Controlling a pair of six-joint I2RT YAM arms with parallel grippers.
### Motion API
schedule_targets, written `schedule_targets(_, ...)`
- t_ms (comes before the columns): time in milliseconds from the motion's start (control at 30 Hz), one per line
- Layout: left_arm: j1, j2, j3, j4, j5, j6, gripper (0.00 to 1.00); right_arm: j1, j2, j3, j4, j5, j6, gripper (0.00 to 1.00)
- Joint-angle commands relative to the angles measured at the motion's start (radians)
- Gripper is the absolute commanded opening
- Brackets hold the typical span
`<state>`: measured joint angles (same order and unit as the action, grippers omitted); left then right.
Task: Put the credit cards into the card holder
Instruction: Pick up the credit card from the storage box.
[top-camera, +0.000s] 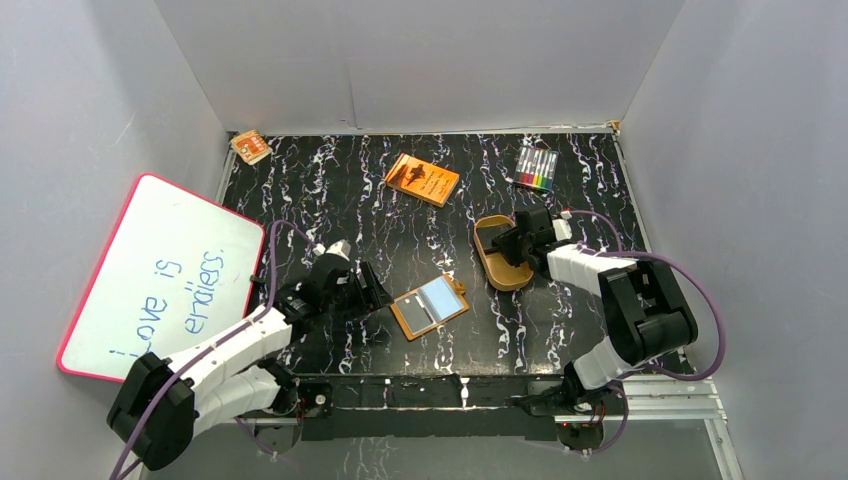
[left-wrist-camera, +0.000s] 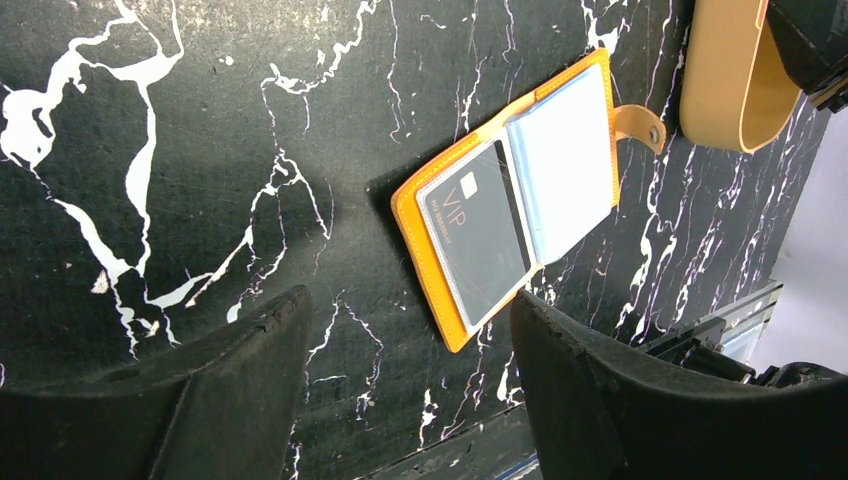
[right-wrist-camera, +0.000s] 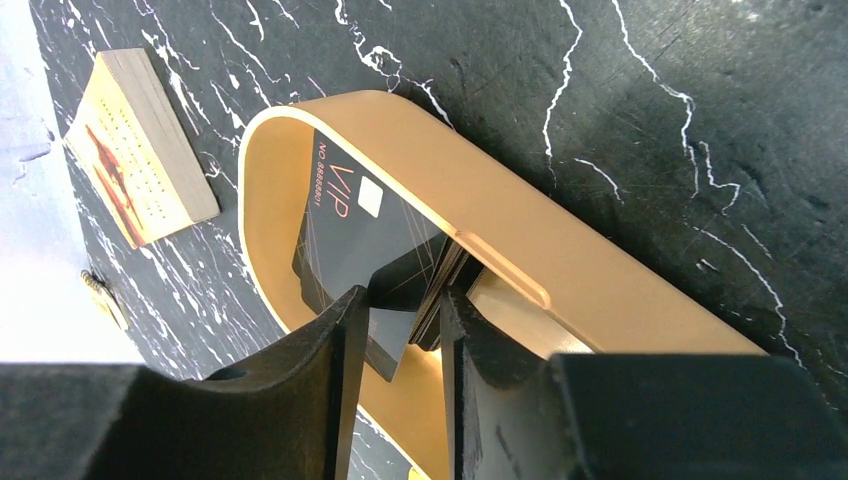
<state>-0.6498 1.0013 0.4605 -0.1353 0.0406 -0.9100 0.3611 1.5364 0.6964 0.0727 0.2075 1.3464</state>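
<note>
On the black desk (top-camera: 330, 190) the card holder (top-camera: 430, 306) lies open, with one black card (left-wrist-camera: 480, 235) inside. More credit cards (right-wrist-camera: 350, 230) are in the tan tray (right-wrist-camera: 520, 220). The right fingers (right-wrist-camera: 320, 370) are on both sides of one, but I cannot tell if they pinch it. The left fingers (left-wrist-camera: 240, 370) are wide apart and empty.

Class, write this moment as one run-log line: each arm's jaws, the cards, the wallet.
left jaws: open, beside wallet | right jaws: straddling card in tray, grip unclear | wallet: open, one stored card

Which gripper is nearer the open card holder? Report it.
Left. The left gripper sits right beside the card holder; the right gripper is farther off, inside the tan tray.
</note>
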Motion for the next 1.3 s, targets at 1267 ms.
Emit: schedule_targets(1267,0.002,-0.028,-0.016,-0.013,-0.004,-0.014,0.69,-0.003,-0.116,-0.037,-0.006,0.009,-0.021,0.2)
